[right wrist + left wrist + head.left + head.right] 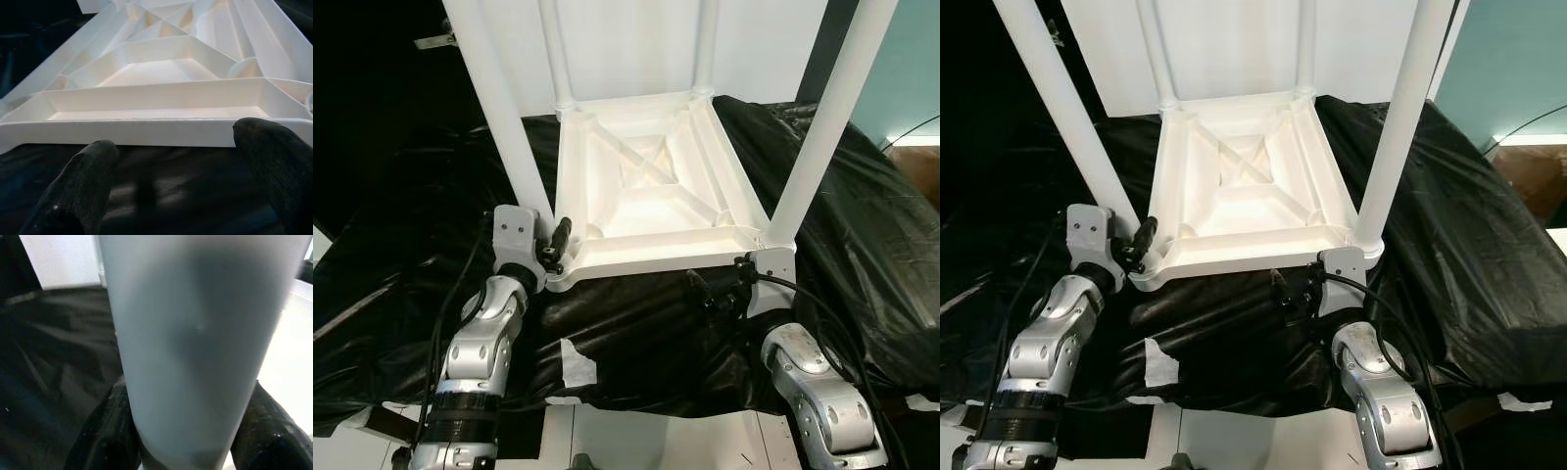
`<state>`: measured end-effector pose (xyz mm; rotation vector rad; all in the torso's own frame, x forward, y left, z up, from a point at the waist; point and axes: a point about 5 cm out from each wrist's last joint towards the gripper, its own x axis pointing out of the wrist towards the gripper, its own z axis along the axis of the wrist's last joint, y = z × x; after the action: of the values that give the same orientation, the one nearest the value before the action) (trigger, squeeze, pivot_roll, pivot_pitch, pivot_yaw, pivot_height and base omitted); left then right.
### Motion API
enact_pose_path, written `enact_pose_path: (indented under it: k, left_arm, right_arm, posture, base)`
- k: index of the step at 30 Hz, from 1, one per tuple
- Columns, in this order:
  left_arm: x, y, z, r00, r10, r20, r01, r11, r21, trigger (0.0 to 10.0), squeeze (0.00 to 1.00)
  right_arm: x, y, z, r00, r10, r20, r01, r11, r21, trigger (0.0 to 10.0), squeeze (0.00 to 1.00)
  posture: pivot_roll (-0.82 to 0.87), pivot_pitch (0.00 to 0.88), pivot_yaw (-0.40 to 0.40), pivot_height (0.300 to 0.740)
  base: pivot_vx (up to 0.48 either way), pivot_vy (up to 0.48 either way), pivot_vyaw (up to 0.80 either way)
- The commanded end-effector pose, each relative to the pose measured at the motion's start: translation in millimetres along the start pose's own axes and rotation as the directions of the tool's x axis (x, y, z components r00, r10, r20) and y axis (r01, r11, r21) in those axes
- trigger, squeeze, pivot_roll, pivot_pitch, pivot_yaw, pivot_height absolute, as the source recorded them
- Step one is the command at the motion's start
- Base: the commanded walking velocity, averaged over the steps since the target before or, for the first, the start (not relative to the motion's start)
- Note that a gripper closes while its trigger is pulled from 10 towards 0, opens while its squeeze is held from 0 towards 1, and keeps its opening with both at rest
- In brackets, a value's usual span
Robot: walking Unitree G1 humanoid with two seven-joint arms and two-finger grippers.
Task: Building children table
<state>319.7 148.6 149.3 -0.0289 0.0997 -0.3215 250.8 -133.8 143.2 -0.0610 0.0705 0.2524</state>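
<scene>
Closest to the lens is the near-left leg (195, 347) of the table, a fat white tube sitting right between the left gripper (558, 245)'s two black fingers (105, 431), which are clamped around its base at the table's near-left corner. Over on the other side, the right gripper (181, 166) has its fingers spread apart, tips just short of the near rim of the white children's table (656, 191), hovering over the black plastic sheet (862, 215) without touching the plastic edge as far as I can see. The table itself lies upside down on that sheet, ribbed underside facing up with an X brace in the middle, long axis running away from the robot. All four legs stick up, the near-right leg (822, 127) leaning a bit outward. Bits of white tape (576, 364) hold the sheet's front edge. Can't spot any brand or writing that's readable.
</scene>
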Motion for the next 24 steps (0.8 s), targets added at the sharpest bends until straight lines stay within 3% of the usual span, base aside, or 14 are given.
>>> enact_pose_path:
  k: [1, 2, 5, 9, 15, 19, 21, 22, 24]
  left_arm:
    - [-2.6, -29.7, -63.9, 0.916, -0.269, -0.296, 0.192, 0.945, -0.266, 10.0, 0.0]
    - [-1.5, -32.4, -65.7, 0.901, -0.306, -0.308, 0.202, 0.924, -0.325, 10.0, 0.0]
    - [0.2, -32.7, -66.8, 0.894, -0.322, -0.311, 0.192, 0.903, -0.384, 10.0, 0.0]
    - [4.8, -30.0, -72.4, 0.888, -0.302, -0.347, 0.089, 0.852, -0.515, 10.0, 0.0]
    - [4.7, -32.1, -71.8, 0.887, -0.314, -0.338, 0.107, 0.852, -0.513, 10.0, 0.0]
    - [3.3, -34.3, -72.2, 0.883, -0.334, -0.33, 0.106, 0.826, -0.554, 10.0, 0.0]
    - [1.0, -39.7, -70.2, 0.862, -0.402, -0.309, 0.121, 0.755, -0.644, 10.0, 0.0]
    - [1.0, -39.7, -70.2, 0.862, -0.402, -0.309, 0.121, 0.755, -0.644, 10.0, 0.0]
    - [-3.7, -49.4, -68.5, 0.827, -0.496, -0.265, 0.149, 0.648, -0.747, 10.0, 0.0]
  right_arm:
    - [0.3, 0.3, 0.7, 1.0, -0.003, 0.006, 0.003, 1.0, -0.006, 10.0, 0.0]
    - [0.5, 0.2, 0.8, 1.0, -0.005, 0.006, 0.005, 1.0, -0.008, 10.0, 0.0]
    - [0.9, 0.3, 1.1, 1.0, -0.007, 0.008, 0.007, 1.0, -0.01, 10.0, 0.0]
    - [1.6, 1.5, 2.3, 1.0, -0.01, 0.012, 0.01, 1.0, -0.015, 10.0, 0.0]
    - [1.5, 3.1, 2.3, 1.0, -0.006, 0.011, 0.006, 1.0, -0.017, 10.0, 0.0]
    - [1.1, 3.8, 1.9, 1.0, -0.004, 0.009, 0.005, 1.0, -0.019, 10.0, 0.0]
    - [0.4, 3.9, 1.0, 1.0, -0.005, 0.006, 0.005, 1.0, -0.02, 10.0, 0.0]
    - [0.4, 3.9, 1.0, 1.0, -0.005, 0.006, 0.005, 1.0, -0.02, 10.0, 0.0]
    - [0.1, 4.0, 0.4, 1.0, -0.004, 0.003, 0.004, 1.0, -0.022, 10.0, 0.0]
  posture:
    - [-0.05, 0.064, 0.035, 0.74]
    - [-0.05, 0.064, 0.035, 0.74]
    - [-0.05, 0.064, 0.035, 0.74]
    - [-0.05, 0.063, 0.034, 0.74]
    - [-0.05, 0.066, 0.034, 0.74]
    - [-0.05, 0.07, 0.035, 0.74]
    - [-0.05, 0.074, 0.035, 0.74]
    - [-0.05, 0.074, 0.035, 0.74]
    - [-0.05, 0.076, 0.035, 0.74]
  base:
    - [0.0, 0.0, 0.0]
    - [0.0, 0.0, 0.0]
    - [0.0, 0.0, 0.0]
    - [0.0, 0.0, 0.0]
    - [0.0, 0.0, 0.0]
    - [0.0, 0.0, 0.0]
    - [0.0, 0.0, 0.0]
    - [0.0, 0.0, 0.0]
    - [0.0, 0.0, 0.0]
